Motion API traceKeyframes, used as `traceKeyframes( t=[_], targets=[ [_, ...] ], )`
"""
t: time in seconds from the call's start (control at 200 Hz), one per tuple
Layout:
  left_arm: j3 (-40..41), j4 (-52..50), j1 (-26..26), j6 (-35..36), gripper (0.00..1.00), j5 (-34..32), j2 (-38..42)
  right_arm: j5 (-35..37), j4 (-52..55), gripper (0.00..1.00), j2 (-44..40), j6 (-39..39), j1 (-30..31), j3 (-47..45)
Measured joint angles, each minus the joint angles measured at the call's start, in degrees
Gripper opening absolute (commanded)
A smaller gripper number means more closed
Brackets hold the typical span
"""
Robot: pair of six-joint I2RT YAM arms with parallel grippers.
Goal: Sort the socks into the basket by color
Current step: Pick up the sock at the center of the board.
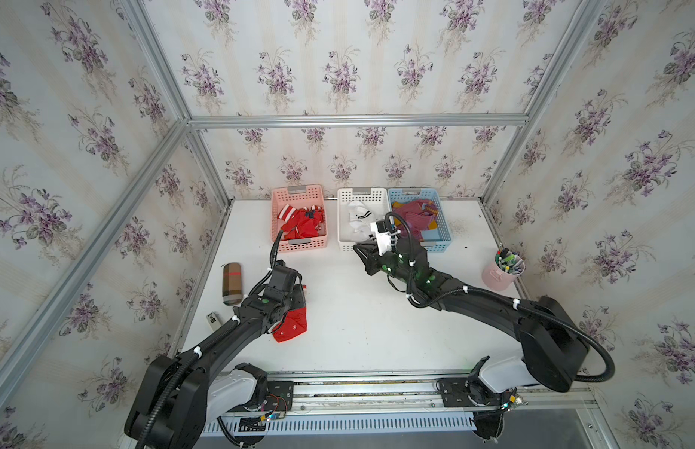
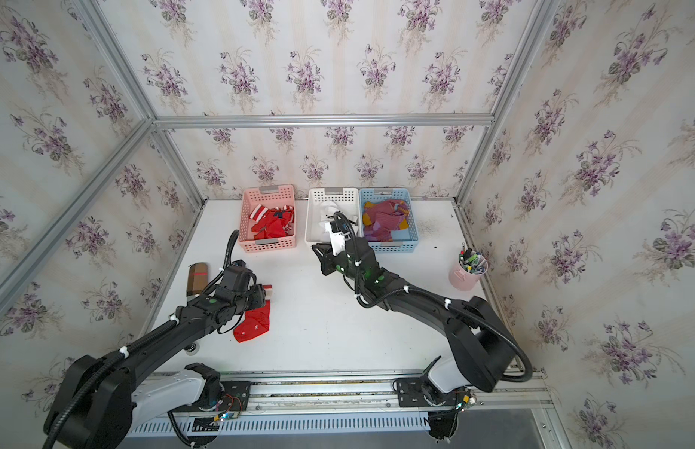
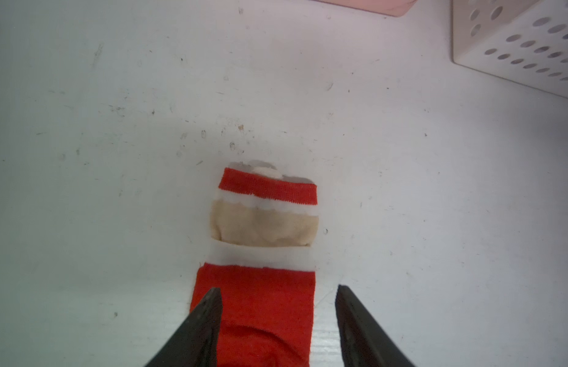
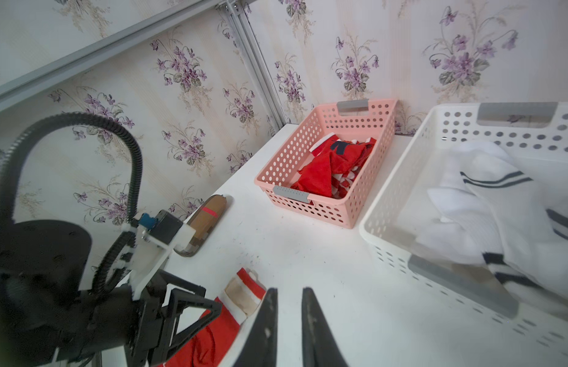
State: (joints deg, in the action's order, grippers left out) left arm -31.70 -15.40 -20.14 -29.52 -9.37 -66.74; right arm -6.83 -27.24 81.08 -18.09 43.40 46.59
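One red sock with white snowflake dots lies flat on the white table, left of the middle. Its cuff end carries a beige band edged in white. My left gripper is open, low over the sock's red leg, one fingertip over the fabric and the other beside it. My right gripper hovers before the white basket, nearly shut and empty. The pink basket holds red socks. White black-banded socks lie in the white basket, and maroon socks in the blue basket.
A brown plaid case lies near the table's left edge, close to my left arm. A pink cup of pens stands at the right edge. The three baskets line the back wall, and papered walls close in three sides.
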Motion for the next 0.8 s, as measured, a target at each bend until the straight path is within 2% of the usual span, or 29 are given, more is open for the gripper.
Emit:
traceKeyframes(
  t=[0.16,0.35,0.39,0.405,0.47,0.804],
  targets=[
    [-1.01,1.55,0.00,-0.15,0.56,-0.17,-4.81,2.23,-0.85,0.20,-9.51,-1.42,0.04,-8.83],
    [-2.78,1.60,-0.44,-0.26,0.56,-1.09,-8.13,5.51,0.00,0.22,-16.61,-1.70,0.04,-13.99],
    [-3.19,1.53,-0.50,-0.39,0.56,-1.27,-8.79,6.14,0.52,0.22,-17.59,-1.73,0.04,-14.75],
    [-3.34,1.51,-0.50,-0.42,0.52,-1.29,-9.03,6.27,0.68,0.22,-17.90,-1.77,0.04,-14.99],
    [-3.96,1.22,-0.74,-0.63,0.49,-1.57,-10.10,7.39,1.60,0.22,-19.32,-1.88,0.04,-15.89],
    [-5.49,-0.55,-3.52,-2.54,0.48,-3.13,-13.86,9.35,3.34,0.24,-22.21,-1.88,0.04,-17.20]
  ],
)
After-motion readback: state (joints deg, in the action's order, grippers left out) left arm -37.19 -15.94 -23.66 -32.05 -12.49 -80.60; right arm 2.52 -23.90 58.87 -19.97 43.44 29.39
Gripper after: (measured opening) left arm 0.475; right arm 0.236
